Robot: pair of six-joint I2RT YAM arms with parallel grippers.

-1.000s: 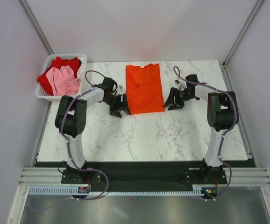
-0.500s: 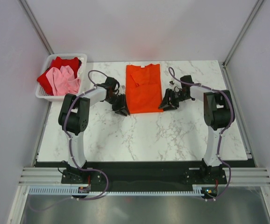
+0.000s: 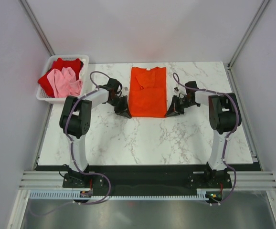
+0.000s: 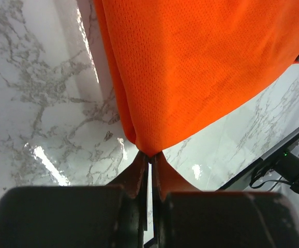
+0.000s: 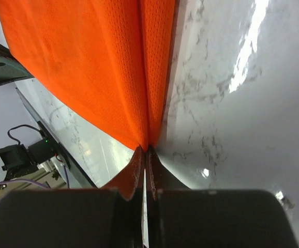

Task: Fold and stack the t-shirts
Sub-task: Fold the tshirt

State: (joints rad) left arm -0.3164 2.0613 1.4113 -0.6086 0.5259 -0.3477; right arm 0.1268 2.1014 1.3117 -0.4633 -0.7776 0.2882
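A bright orange-red t-shirt (image 3: 148, 91) lies folded into a long strip at the middle of the marble table, collar at the far end. My left gripper (image 3: 127, 113) is shut on its near left corner; the left wrist view shows the orange cloth (image 4: 191, 67) pinched at the fingertips (image 4: 140, 166). My right gripper (image 3: 169, 113) is shut on the near right corner, with the cloth (image 5: 103, 67) running into its closed tips (image 5: 138, 157). A deeper red t-shirt (image 3: 66, 66) and a pale pink t-shirt (image 3: 66, 82) lie crumpled in the basket.
The white slatted basket (image 3: 45, 97) stands at the table's far left corner, partly over the edge. White walls close in on three sides. Bare marble (image 3: 147, 143) stretches between the shirt and the arm bases.
Both grippers moved inward to the shirt's near corners and shut on them. The near edge of the shirt has shifted slightly.
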